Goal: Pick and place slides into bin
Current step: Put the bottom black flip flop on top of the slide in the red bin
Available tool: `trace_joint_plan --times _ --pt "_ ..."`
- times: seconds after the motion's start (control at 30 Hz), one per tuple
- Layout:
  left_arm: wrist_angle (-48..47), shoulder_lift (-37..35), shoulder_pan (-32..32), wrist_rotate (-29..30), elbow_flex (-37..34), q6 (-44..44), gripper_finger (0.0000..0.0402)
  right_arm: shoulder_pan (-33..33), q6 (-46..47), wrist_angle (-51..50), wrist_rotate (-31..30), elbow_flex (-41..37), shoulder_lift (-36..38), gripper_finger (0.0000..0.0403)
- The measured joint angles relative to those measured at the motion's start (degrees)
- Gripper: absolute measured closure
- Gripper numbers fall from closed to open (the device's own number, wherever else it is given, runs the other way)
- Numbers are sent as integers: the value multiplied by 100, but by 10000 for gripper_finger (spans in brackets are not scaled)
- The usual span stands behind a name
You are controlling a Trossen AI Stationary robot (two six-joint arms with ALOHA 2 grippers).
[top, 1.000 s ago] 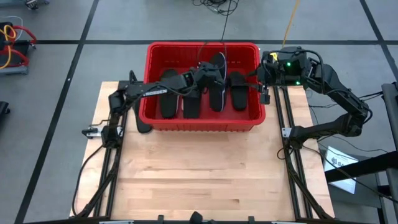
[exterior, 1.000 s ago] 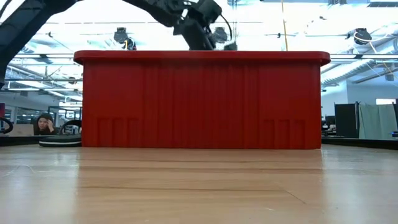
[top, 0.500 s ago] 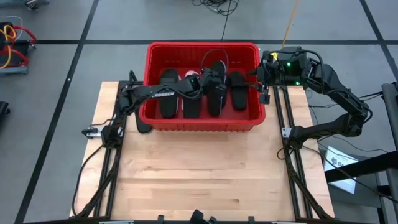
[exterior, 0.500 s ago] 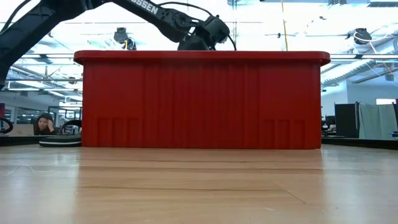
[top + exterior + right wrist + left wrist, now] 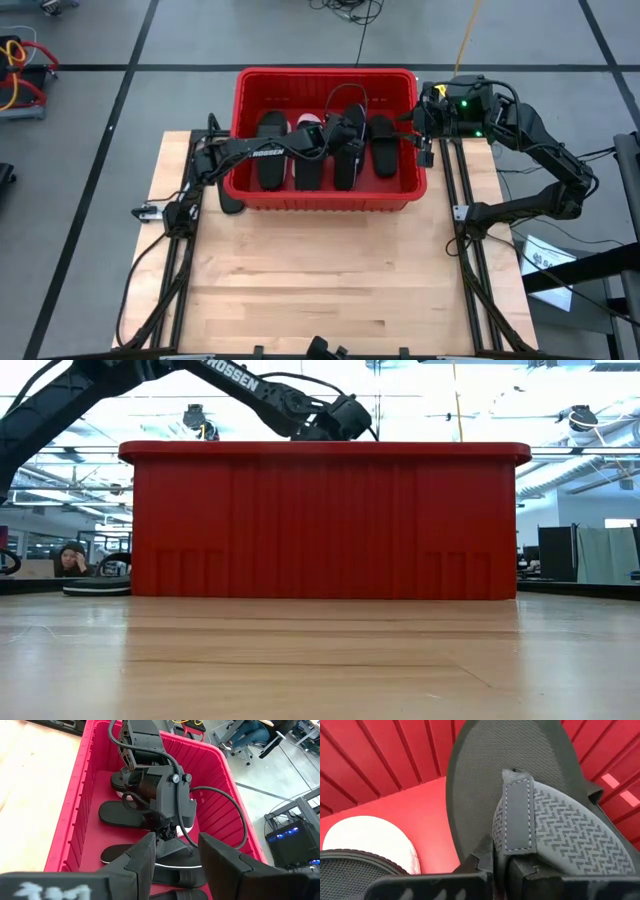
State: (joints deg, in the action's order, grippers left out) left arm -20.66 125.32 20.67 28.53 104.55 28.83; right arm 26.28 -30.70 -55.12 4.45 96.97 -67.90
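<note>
The red bin (image 5: 325, 196) stands at the table's far edge, and several slides lie on its floor: black ones (image 5: 272, 152) (image 5: 383, 146) and a white one (image 5: 367, 836). My left gripper (image 5: 500, 862) reaches into the bin from the left and is shut on a black slide (image 5: 347, 152) with a grey patterned strap. My right gripper (image 5: 182, 862) hangs open above the bin's right side, holding nothing. Another black slide (image 5: 230, 200) lies flat on the table, left of the bin. My left gripper pinches the near edge of the slide's grey strap (image 5: 506, 851), by its stitched tab, between the two fingers. The fingers slant down from the table's left side. The slide lies low in the bin between the others, sole down and strap up (image 5: 167, 851).
The bin's red walls (image 5: 325, 520) hide its inside from the low view. Bare wooden table (image 5: 330, 280) stretches in front of the bin. A person (image 5: 70, 558) sits far behind the table at the left. The arms' rails run along both table sides.
My left gripper has gone down into the bin with the black slide and now shows only just above the rim in the low view. The slide, held higher and tilted a second ago, now lies low among the other slides.
</note>
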Motion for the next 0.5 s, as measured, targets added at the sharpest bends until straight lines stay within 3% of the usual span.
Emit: trace_joint_plan --times 0.27,0.5 --pt "20 2 -1 -2 0 307 363 0 2 -1 2 0 0 261" --pt "34 4 0 -4 0 425 314 0 2 -1 4 0 0 261"
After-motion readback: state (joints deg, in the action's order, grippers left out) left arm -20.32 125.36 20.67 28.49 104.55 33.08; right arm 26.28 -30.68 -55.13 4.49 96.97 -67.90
